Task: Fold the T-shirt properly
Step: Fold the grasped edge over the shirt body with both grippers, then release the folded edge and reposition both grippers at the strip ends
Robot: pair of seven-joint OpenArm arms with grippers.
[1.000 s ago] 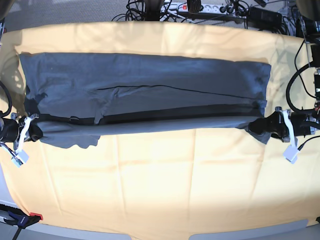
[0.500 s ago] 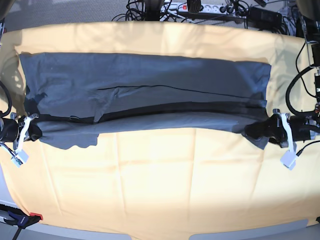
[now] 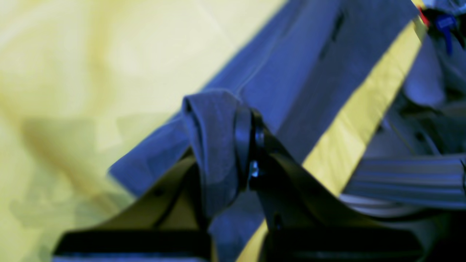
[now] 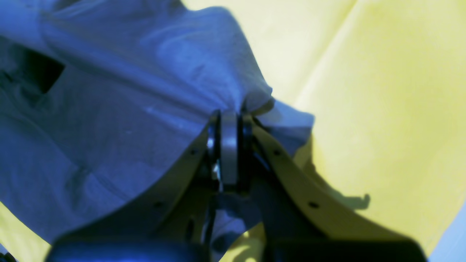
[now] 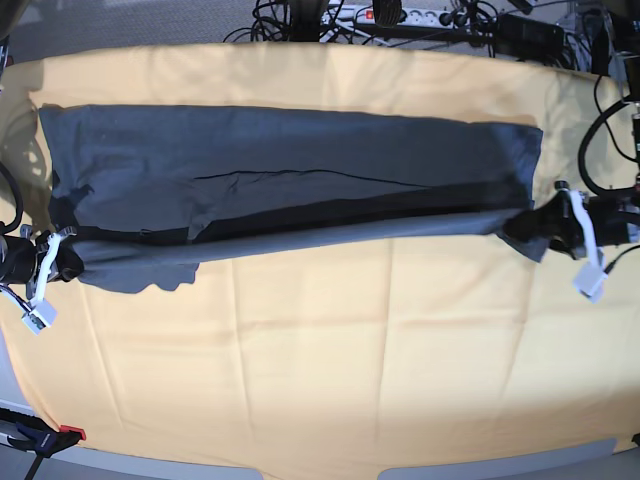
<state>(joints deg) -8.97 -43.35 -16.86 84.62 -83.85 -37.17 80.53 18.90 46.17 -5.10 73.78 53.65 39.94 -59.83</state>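
Shirt stretched between two clamped grippers

T-shirt [image 5: 290, 165] is lying as a long dark grey band across the upper half of the base view, reaching from the left edge almost to the right edge, on top of the yellow cloth [image 5: 330, 350] that is covering the table. Its near edge is being lifted and drawn taut along the middle of the frame, folding toward the upper part of the picture, with a dark gap showing under the raised strip.

Left gripper [image 5: 535, 228], at the middle right of the base view, is pinching the right end of that raised edge. In the left wrist view its jaws are pressing together at frame centre with a bunched fold of grey fabric [image 3: 213, 145] wrapping over them; the rest of the shirt is running off toward the upper right, yellow cloth on both sides. Picture is blurred.

Right gripper [image 5: 62, 262], at the middle left of the base view, is clamping the opposite end. In the right wrist view the jaws are closing on the cloth edge at frame centre, and the shirt [image 4: 109, 120] is billowing over the upper left of the frame, yellow cloth filling the right side.

Tangle of black cables [image 5: 400, 18] is sitting along the top edge of the base view, beyond the table.
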